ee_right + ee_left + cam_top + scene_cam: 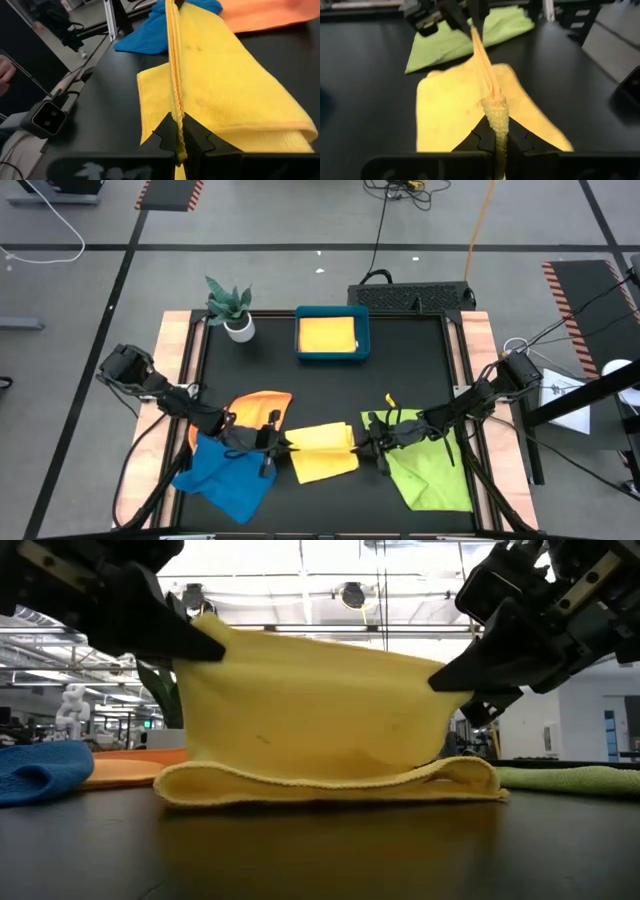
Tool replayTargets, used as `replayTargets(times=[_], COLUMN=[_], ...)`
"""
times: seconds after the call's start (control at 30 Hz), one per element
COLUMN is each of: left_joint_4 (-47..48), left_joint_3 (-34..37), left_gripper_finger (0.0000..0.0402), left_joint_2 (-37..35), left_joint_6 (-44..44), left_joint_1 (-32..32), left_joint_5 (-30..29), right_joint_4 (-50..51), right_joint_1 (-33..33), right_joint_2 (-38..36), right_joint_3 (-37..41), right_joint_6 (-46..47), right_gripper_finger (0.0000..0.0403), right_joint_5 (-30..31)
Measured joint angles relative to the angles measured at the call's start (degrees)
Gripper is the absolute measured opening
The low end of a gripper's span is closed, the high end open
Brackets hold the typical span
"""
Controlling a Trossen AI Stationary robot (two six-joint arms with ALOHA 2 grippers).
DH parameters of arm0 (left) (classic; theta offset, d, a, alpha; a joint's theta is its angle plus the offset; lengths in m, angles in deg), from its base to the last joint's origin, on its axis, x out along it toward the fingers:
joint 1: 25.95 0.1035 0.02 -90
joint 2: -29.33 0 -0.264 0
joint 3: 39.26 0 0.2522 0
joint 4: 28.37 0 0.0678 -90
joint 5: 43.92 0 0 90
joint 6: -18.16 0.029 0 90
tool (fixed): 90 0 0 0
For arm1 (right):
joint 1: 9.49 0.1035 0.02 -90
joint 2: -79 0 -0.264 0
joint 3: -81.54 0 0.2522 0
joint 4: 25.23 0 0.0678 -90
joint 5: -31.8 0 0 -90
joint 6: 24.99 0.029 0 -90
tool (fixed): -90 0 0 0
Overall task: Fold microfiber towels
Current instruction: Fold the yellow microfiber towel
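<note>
A yellow towel at the table's near middle is pinched at opposite edges by the left gripper and right gripper, half folded. One seemingly folded towel lies in the tray; others remain unfolded.

Bright overhead lights w/ glare in low view; wrist-view backgrounds soft, blurry.

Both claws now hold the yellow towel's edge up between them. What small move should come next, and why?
Probably carry the raised edge across and lower it. The left claw and right claw pinch the yellow towel taut, while its lower part rests on the table, half folded.
</note>
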State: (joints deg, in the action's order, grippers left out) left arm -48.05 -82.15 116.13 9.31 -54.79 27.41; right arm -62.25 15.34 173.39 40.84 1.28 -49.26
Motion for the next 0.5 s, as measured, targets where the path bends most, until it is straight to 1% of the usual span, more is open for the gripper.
replayTargets(times=[0.13,0.3,0.37,0.5], left_joint_4=[-3.0,-5.7,-6.2,-6.2], left_joint_3=[0.0,-1.4,-2.6,-4.5], left_gripper_finger=[0.0004,0.0018,0.0018,0.001], left_joint_2=[2.6,8.7,11.0,14.0], left_joint_6=[0.1,-0.3,-0.3,-0.5], left_joint_1=[-0.9,-1.2,-1.4,-1.5], left_joint_5=[-0.1,0.3,1.1,3.8], right_joint_4=[0.3,1.8,2.3,2.4], right_joint_1=[0.0,-0.5,-0.8,-0.8], right_joint_2=[0.0,0.0,0.0,-0.2], right_joint_3=[0.0,0.1,0.1,0.1], right_joint_6=[-0.6,-1.2,-1.3,-1.4], right_gripper_finger=[0.0,0.0,0.0,0.0001], right_joint_5=[-0.1,-0.3,-0.4,-2.7])
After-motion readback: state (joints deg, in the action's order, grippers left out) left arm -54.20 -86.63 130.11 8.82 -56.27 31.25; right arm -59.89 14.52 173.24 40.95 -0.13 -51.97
